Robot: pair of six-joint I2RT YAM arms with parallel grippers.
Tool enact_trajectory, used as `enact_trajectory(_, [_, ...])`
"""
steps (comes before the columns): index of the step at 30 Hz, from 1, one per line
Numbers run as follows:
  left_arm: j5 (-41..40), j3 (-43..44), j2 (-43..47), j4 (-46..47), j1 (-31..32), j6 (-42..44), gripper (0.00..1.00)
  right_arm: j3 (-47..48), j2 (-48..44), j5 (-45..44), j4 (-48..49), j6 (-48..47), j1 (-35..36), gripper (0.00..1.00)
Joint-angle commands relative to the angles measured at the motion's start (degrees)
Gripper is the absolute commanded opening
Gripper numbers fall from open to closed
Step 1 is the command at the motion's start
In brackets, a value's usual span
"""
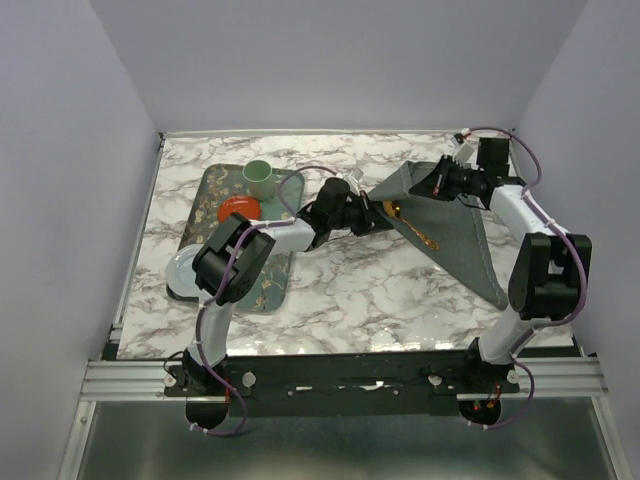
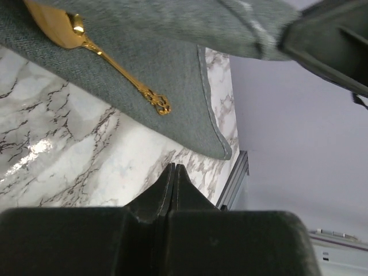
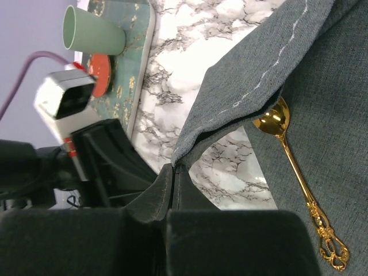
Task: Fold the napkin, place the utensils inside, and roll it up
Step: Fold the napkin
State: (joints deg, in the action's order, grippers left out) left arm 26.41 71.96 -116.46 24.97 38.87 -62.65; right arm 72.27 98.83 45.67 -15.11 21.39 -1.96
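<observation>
- R gripper (image 3: 173,169): fingers clenched tip to tip, with a hemmed corner of the napkin (image 3: 322,115) pinched between them; that corner is held up off the table (image 3: 190,46).
- From the pinch, a flap of the dark grey cloth is seen rising and spreading up and away, its light stitch line showing in the R wrist view.
- L gripper (image 2: 173,169): fingers pressed fully together, nothing seen between them. It hangs over bare marble just beside the napkin's edge, not touching the cloth.
- In the top view the two grippers are set facing each other across the napkin's left part, L near table centre, R just to its right.
- Napkin: laid on the right half of the table as a long triangle, wide end at the far side, narrow tip toward the near right edge. Lower layer flat on the marble.
- Spoon (image 3: 276,121): gold, ornate handle end, lying on the lower cloth layer. Bowl just at the lifted flap's edge, handle running away from it along the cloth. Gripped by neither arm.
- Only one utensil can be made out.
- Tray (image 3: 138,34): green floral, on the table's left half, well apart from the napkin.
- On the tray: pale green cup (image 3: 92,29) upright, red disc (image 3: 102,72) just beside it.
- Pale dish (image 1: 180,270) at the tray's near-left corner, partly hidden by the L arm.
</observation>
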Motion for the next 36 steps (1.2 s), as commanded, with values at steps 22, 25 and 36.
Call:
enact_trajectory(22, [-5.06,3.88,0.19,-3.09,-2.48,-0.45,0.11,-9.24,-11.99,-11.39,-5.01,-9.08,-4.81,0.01])
enact_trajectory(25, [-4.71,4.24,0.1,-3.35,-2.57,-0.36,0.11,-10.57,-11.73,-10.08,-5.19,-9.43,-5.51,0.01])
enact_trajectory(36, [-4.0,4.06,0.27,-4.23,-3.1,-0.37,0.11,-16.55,-9.8,-15.87,-4.93,-9.26,-5.6,0.06])
